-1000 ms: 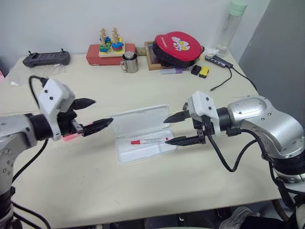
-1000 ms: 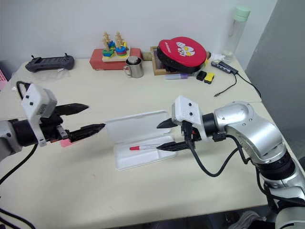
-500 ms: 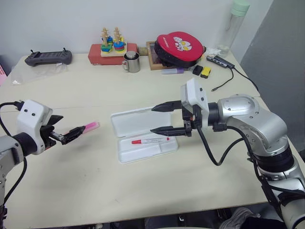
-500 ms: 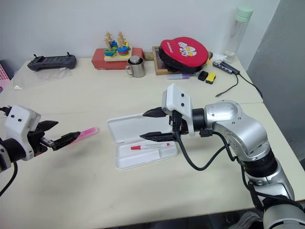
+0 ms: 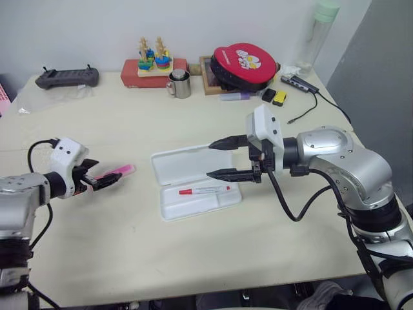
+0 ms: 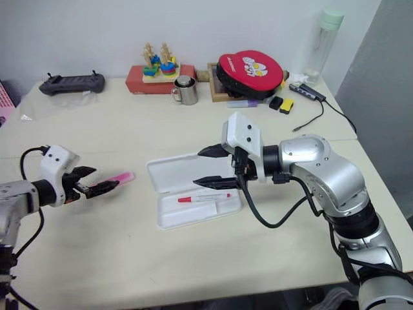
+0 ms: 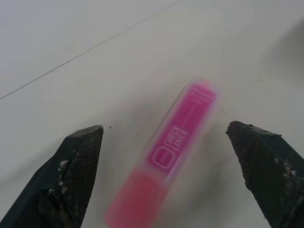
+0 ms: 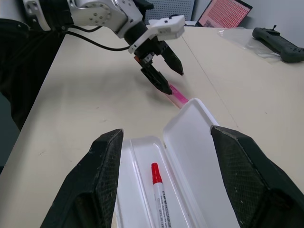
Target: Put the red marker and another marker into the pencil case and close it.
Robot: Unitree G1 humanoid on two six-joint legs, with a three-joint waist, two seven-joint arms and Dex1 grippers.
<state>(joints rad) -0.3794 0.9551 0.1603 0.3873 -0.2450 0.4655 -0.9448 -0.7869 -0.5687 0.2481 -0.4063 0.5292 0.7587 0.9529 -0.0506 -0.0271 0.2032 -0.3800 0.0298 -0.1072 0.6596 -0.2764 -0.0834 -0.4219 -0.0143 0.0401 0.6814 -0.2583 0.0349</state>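
The pencil case [image 5: 188,169] lies open mid-table, lid raised at the back. The red marker [image 5: 203,190] rests in its tray, also seen as the red marker [image 8: 160,195] in the right wrist view. My right gripper [image 5: 227,159] hovers open well above the case's right end, holding nothing. Left of the case, the other marker, a pink highlighter [image 5: 120,172], lies on the table. My left gripper [image 5: 103,173] is low beside it and open. In the left wrist view the highlighter [image 7: 178,142] lies between the two spread fingers [image 7: 76,166], untouched.
Along the table's back edge stand a black controller [image 5: 67,77], a stacking toy on a red box [image 5: 151,64], a metal mug [image 5: 179,84], a red round pouch [image 5: 243,63], a purple marker [image 5: 231,96] and a clear bottle [image 5: 314,35]. A cable [image 5: 308,106] trails at right.
My left gripper has sunk toward the table and drawn left, so the pink highlighter now lies between its open fingers. The right gripper has stayed over the case.
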